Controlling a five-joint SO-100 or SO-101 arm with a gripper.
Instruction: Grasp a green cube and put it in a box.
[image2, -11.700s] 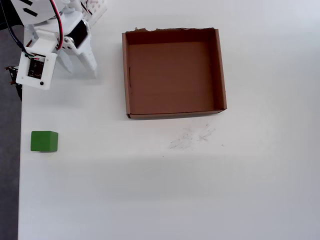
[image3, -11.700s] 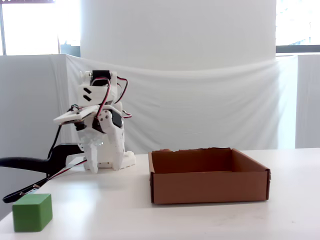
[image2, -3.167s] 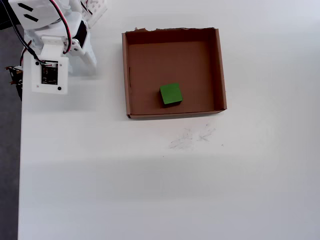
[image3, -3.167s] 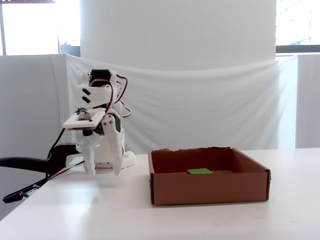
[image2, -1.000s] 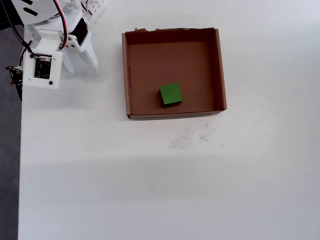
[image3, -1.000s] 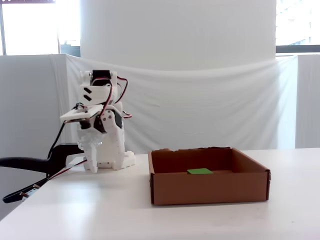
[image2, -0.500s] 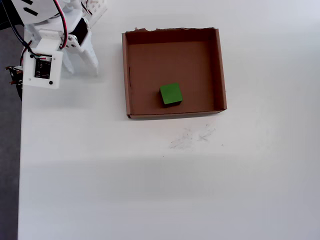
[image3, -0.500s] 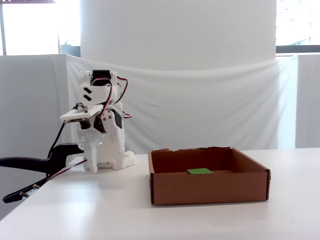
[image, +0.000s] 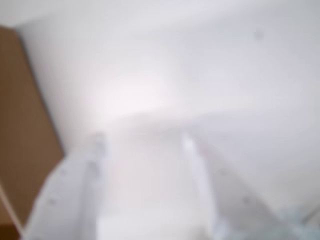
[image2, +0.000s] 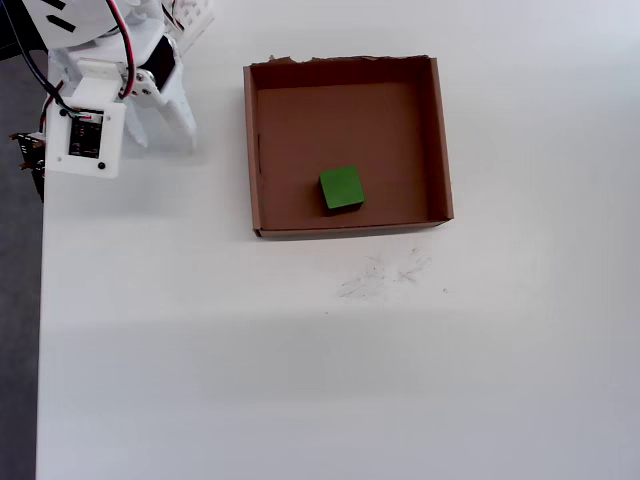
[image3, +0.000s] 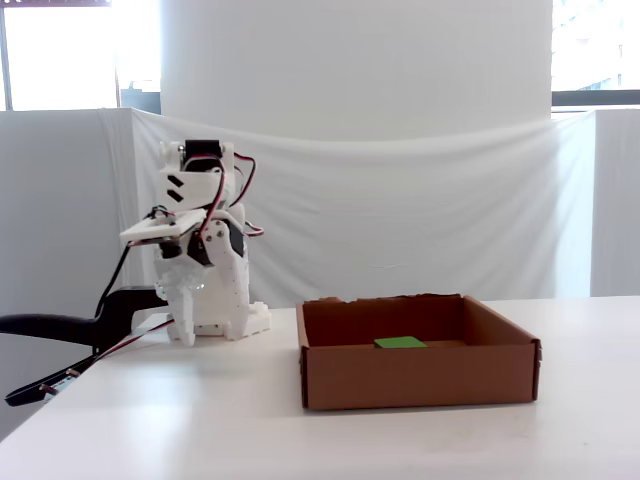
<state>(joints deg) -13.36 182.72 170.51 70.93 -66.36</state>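
In the overhead view the white robot arm (image2: 95, 90) sits folded up at the top left corner of the white table (image2: 300, 380), well apart from the box (image2: 442, 140). Its gripper (image2: 160, 122) points down at the table top there. In the blurry wrist view the two white fingers (image: 192, 155) stand apart with only bare table between them, so the gripper is open and holds nothing. A brown edge of the box (image: 25, 130) shows at the left side of that view. Moving right in the overhead view, the brown cardboard box is square with low walls, and its top edge looks torn and ragged. The green cube (image2: 342, 188) lies flat on the floor inside the box, near the bottom wall and about in the middle from left to right. Just below the box there are faint gray scribble marks (image2: 385, 275) on the table. In the fixed view the arm (image3: 205, 260) is on the left, and the green cube (image3: 400, 343) peeks over the front wall of the box (image3: 415, 375) on the right.
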